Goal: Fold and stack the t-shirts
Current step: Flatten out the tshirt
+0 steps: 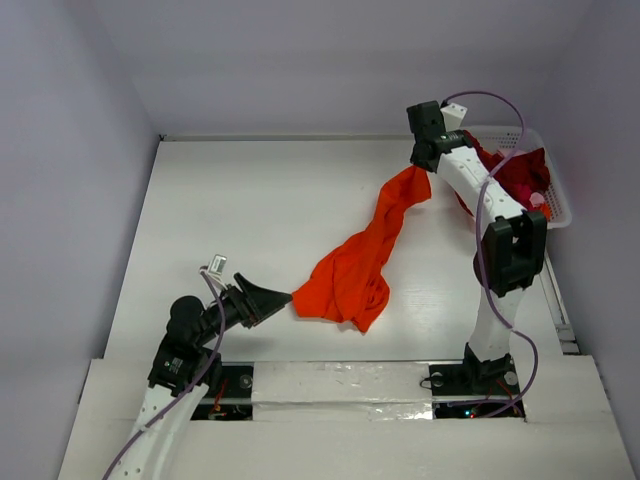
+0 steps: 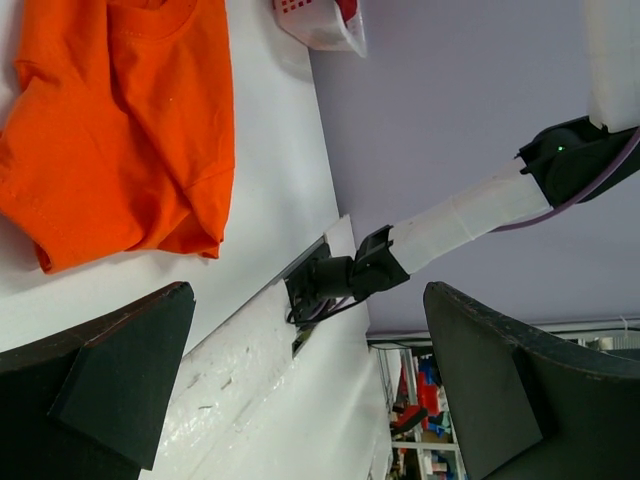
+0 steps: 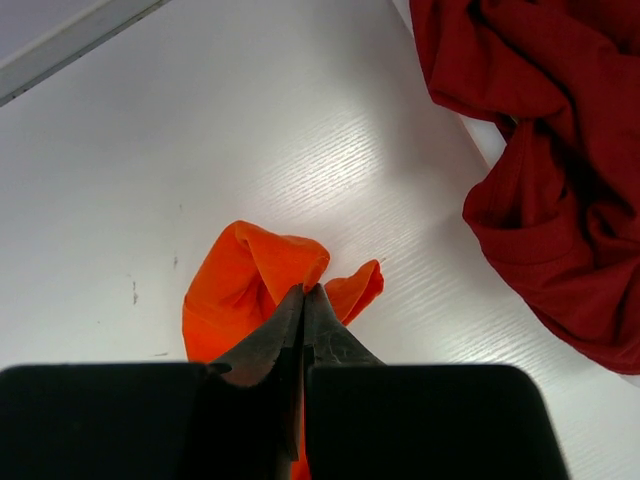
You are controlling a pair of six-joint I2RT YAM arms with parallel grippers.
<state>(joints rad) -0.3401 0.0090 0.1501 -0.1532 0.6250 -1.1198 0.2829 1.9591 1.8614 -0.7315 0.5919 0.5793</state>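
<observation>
The orange t-shirt (image 1: 352,272) trails from a bunched heap near the table's front up to my right gripper (image 1: 418,176), which is shut on one end of it. In the right wrist view the fingertips (image 3: 305,292) pinch a fold of the orange t-shirt (image 3: 240,285) above the table. The crimson t-shirt (image 1: 518,178) lies crumpled in the basket, and spills over at the right of the right wrist view (image 3: 540,150). My left gripper (image 1: 272,297) is open and raised, just left of the orange heap. Its fingers (image 2: 120,370) hold nothing, and the orange t-shirt (image 2: 120,130) lies ahead of them.
A white lattice basket (image 1: 560,205) stands at the table's back right corner; its corner also shows in the left wrist view (image 2: 320,28). The right arm (image 1: 510,250) rises between the basket and the orange cloth. Grey walls enclose the table (image 1: 250,200) on three sides.
</observation>
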